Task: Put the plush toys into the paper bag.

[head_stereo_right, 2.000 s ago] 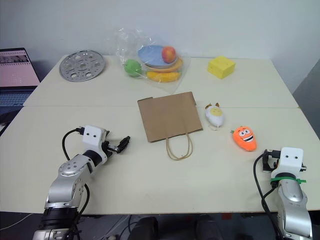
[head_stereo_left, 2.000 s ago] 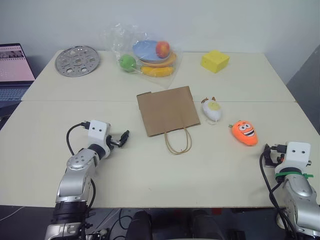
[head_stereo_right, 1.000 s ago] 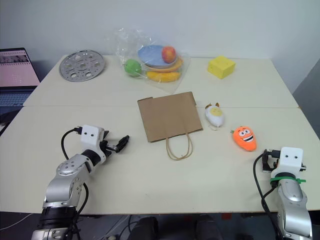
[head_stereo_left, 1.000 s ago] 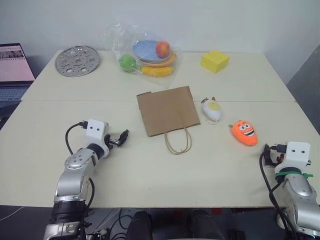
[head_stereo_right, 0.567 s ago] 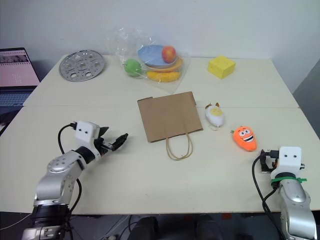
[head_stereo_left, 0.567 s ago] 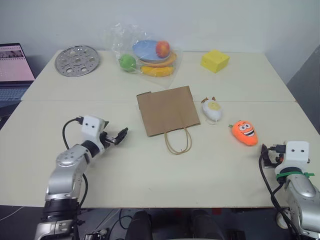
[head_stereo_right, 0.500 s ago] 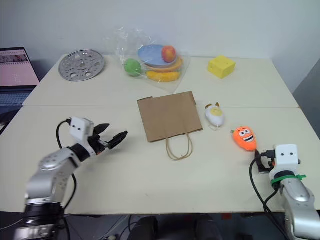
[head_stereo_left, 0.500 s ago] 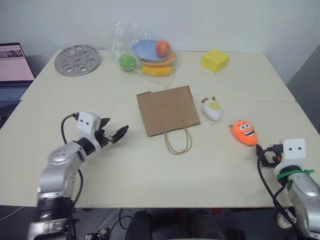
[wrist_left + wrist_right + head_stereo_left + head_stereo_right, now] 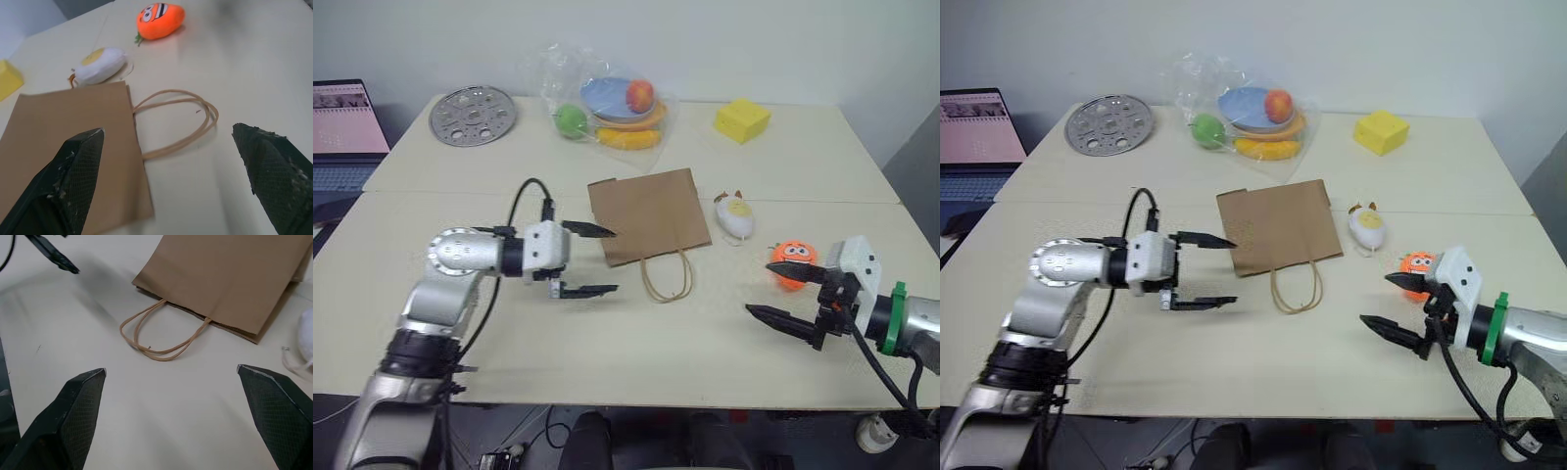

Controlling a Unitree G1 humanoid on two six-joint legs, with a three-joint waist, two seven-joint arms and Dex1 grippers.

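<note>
At the 9 o'clock edge of the head view a laptop (image 9: 347,132) sits open beside the cream tabletop (image 9: 607,343). At about 11 o'clock a perforated metal disc (image 9: 473,116) lies flat. Just right of it, near 12 o'clock, a clear plastic bag (image 9: 607,103) holds a blue plate, a green ball, a red-and-yellow apple and a banana-like piece.

The left claw (image 9: 587,259) hangs above the tabletop at roughly 8 o'clock from the centre, pointing toward the right, its two black fingers spread wide and holding nothing. One fingertip (image 9: 604,232) sits over the left edge of the brown paper bag (image 9: 651,213); it does not touch.

The paper bag lies flat at the centre of the tabletop, its twisted-paper handles (image 9: 668,279) looping toward 6 o'clock. In the left wrist view the handles lie between the open fingers.

At 1 o'clock a yellow cheese-like block (image 9: 742,119) rests well apart from the bag. The white egg plush (image 9: 736,217) with a yellow patch lies just beside the bag's right edge, at 3 o'clock from it. The orange carrot plush (image 9: 793,262) with a grinning face lies further right, near 4 o'clock.

The right claw (image 9: 781,296) hovers at 4 o'clock, fingers wide apart and empty, the upper finger crossing in front of the carrot.
</note>
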